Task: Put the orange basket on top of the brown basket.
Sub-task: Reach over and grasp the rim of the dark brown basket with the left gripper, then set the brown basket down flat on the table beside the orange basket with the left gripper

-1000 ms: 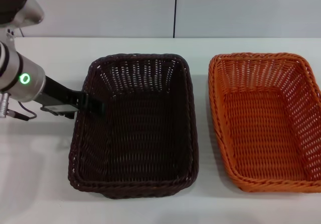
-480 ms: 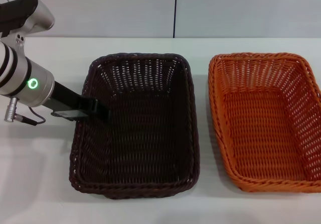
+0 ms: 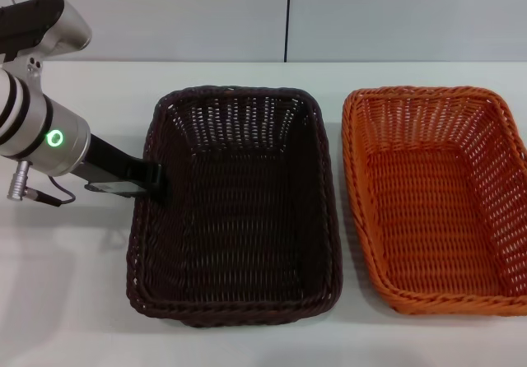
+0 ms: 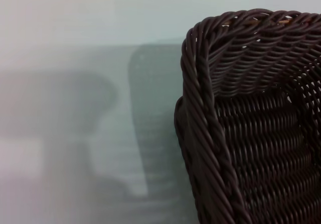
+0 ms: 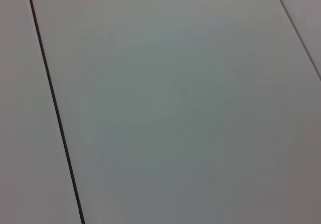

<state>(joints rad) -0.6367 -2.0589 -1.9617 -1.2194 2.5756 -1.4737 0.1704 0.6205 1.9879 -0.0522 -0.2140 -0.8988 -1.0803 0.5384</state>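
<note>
— white tabletop (image 3: 247, 75) all round, pale wall panels behind it with one dark seam running up. where's the orange basket?

— the orange basket (image 3: 436, 198) sits flat on the right side of the table, long side running near to far, nothing in it. its braided rim is whole all the way round, and its right edge runs out of the head view.

— and the brown basket?

— the brown basket (image 3: 235, 206) is just left of it, near the middle of the table, a narrow strip of bare table between the two. they don't touch. it lies flat too, turned slightly so its near end is further left than its far end. nothing in it either.

— which arm is at it?

— the left gripper (image 3: 156, 182) is at the brown basket's left rim, about halfway along that side, with the silver wrist and its green ring light out to the left over the table. the dark fingers meet the braided edge, and they are closing on it.

— does the left wrist view help?

— it shows a corner of the brown basket (image 4: 241, 123) close up, with shadow on the table beside it; no fingers show.

— the right arm?

— out of the head view. its wrist camera sees only pale panels with thin dark seams.
</note>
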